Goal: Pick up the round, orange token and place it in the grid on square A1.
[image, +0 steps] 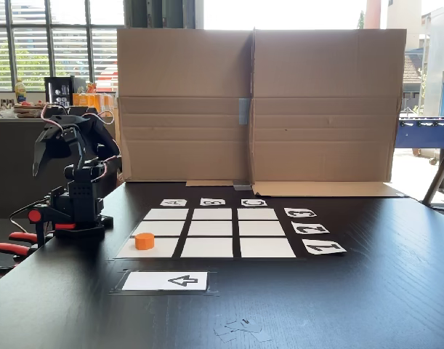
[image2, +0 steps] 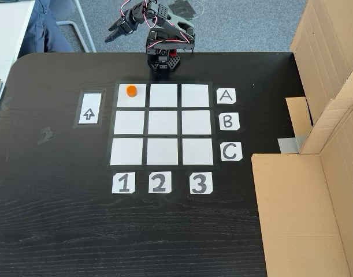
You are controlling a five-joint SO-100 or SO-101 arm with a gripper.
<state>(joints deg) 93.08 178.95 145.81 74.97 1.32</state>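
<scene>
On the black counter [image2: 60, 219], the orange token [image2: 131, 90] rests on a corner square of the grid [image2: 162, 124]; seen from above, that square [image2: 132, 101] lines up with the A card [image2: 226, 96] across its row and the 1 card [image2: 123, 183] down its column, so it is judged to be square A1; the token sits toward the square's far edge, nearest the arm, not centred, yet wholly within the white area as far as can be seen; in the low fixed view the token [image: 144, 241] stands upright on the near left square, apart from the arrow card [image: 166, 281] in front of it.

Finding: placement appears complete; nothing of the task looks outstanding beyond, perhaps, the arm settling to rest.

Arm pose: the arm [image2: 162, 40] stands at the counter's far edge in the view from above, folded up over its base, well apart from the token; its fingers [image2: 114, 30] point out past the counter edge and away from the grid; in the low view the fingers [image: 41, 154] hang downward at the left, high above the counter surface.

Fingers: nothing is held between them; they look well open with a wide gap between them, though the small scale prevents a firm reading of how far apart they stand.

A folded cardboard screen [image: 258, 102] stands behind the grid and plays no part.
</scene>
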